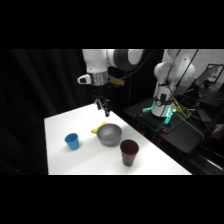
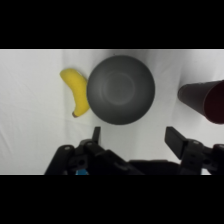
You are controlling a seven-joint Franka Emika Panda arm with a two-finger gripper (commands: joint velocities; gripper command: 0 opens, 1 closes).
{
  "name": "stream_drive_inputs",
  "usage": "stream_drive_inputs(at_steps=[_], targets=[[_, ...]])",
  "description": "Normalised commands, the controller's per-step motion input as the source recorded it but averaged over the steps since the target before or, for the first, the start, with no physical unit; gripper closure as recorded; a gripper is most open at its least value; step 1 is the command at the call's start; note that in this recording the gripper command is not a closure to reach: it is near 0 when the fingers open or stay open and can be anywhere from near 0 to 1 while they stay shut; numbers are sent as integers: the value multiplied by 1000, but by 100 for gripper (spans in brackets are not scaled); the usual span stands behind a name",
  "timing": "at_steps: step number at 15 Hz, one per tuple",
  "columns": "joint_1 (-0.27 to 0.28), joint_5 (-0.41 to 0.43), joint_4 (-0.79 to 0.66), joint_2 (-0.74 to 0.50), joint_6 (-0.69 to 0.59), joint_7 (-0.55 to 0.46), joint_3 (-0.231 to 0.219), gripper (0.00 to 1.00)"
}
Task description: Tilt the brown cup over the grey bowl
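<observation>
Nothing done yet: gripper [image 2: 132, 137] empty, fingers spread, hovering above bowl [image 2: 120, 89]; cup [image 2: 206, 100] upright off beside one finger, ungrabbed; grab and tilt both left

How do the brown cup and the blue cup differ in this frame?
The brown cup is taller and dark reddish-brown; the blue cup is shorter and bright blue. In the side view the brown cup stands right of the grey bowl, at the table's near edge, and the blue cup left of it. The wrist view catches the brown cup and just an edge of the blue cup. Both stand upright, untouched, rims up.
</observation>
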Motion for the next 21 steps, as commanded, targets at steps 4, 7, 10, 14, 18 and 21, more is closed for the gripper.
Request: stream_drive_inputs(at_steps=[4,7,10,14,18,21], targets=[[43,-2,49,0,-60,34,67,0],[148,-105,152,13,-133,172,136,0],[150,-181,209,50,-148,237,118,0],[128,-121,219,115,-144,259,97,0],[118,43,97,38,-92,183,100,0],[118,111,-55,-70,27,136,105,0]])
